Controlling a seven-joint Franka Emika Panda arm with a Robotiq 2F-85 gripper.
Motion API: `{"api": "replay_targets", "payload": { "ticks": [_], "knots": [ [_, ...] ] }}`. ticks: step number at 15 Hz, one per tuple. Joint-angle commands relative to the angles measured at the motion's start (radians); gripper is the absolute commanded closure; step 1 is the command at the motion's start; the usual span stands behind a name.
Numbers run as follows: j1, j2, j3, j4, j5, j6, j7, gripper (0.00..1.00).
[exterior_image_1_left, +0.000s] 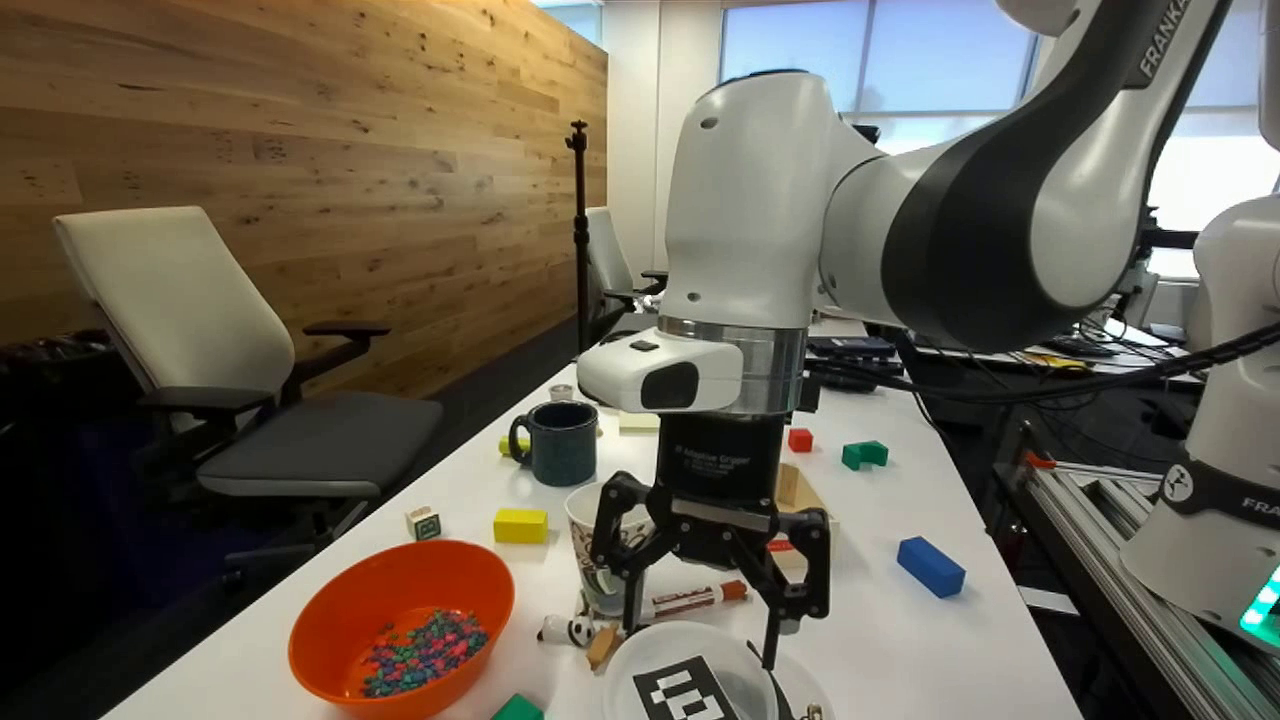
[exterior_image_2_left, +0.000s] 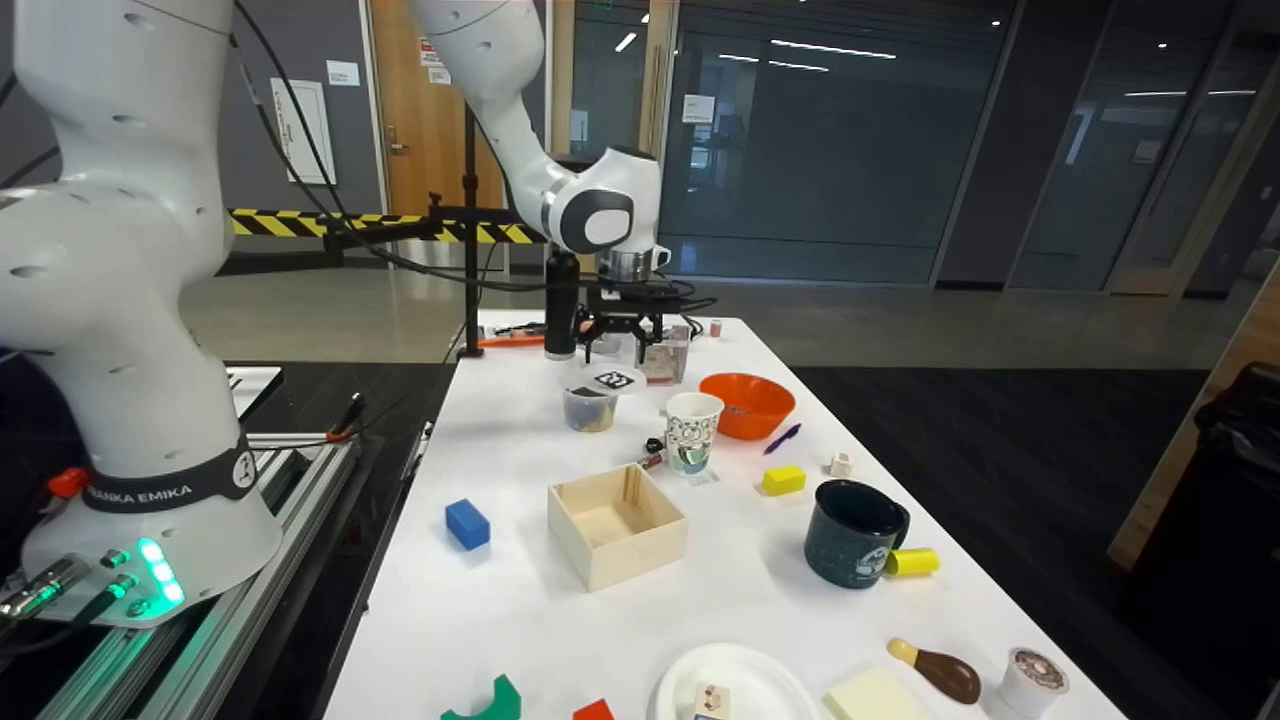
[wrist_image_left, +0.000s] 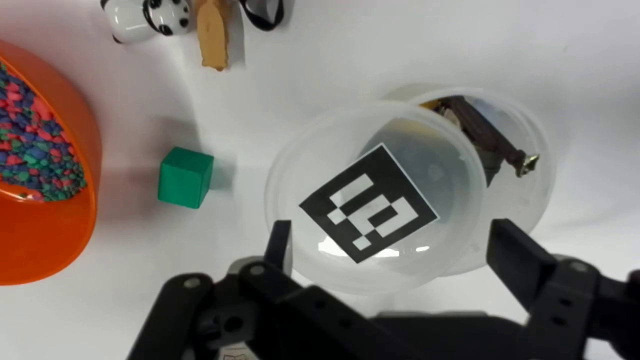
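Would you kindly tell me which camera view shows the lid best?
The wrist view: the lid appears large and nearly whole, from above. In an exterior view, the picture's edge crops the lid; in an exterior view, the lid looks small.

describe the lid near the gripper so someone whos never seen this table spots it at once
On the white table, find the orange bowl of small coloured bits. In the wrist view, go right from it, past the green block, to a round translucent lid overlapping a tub near the open gripper. Unlike its neighbours, it carries a square black-and-white marker.
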Motion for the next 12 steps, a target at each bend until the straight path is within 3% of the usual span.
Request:
{"api": "replay_targets", "payload": {
  "ticks": [1, 3, 4, 7, 9, 11, 12],
  "knots": [
    [0.054, 0.017, -0.063, 0.031, -0.022, -0.005, -0.008, 0.0],
    [0.071, 0.025, -0.082, 0.043, -0.028, -0.011, -0.006, 0.04],
    [0.078, 0.031, -0.088, 0.049, -0.029, -0.012, -0.006, 0.15],
    [0.096, 0.056, -0.101, 0.071, -0.032, -0.015, -0.009, 0.23],
    [0.101, 0.079, -0.104, 0.088, -0.034, -0.013, -0.018, 0.06],
    [0.104, 0.099, -0.105, 0.104, -0.036, -0.015, -0.025, 0.0],
    [0.106, 0.107, -0.105, 0.111, -0.038, -0.015, -0.029, 0.07]
  ]
}}
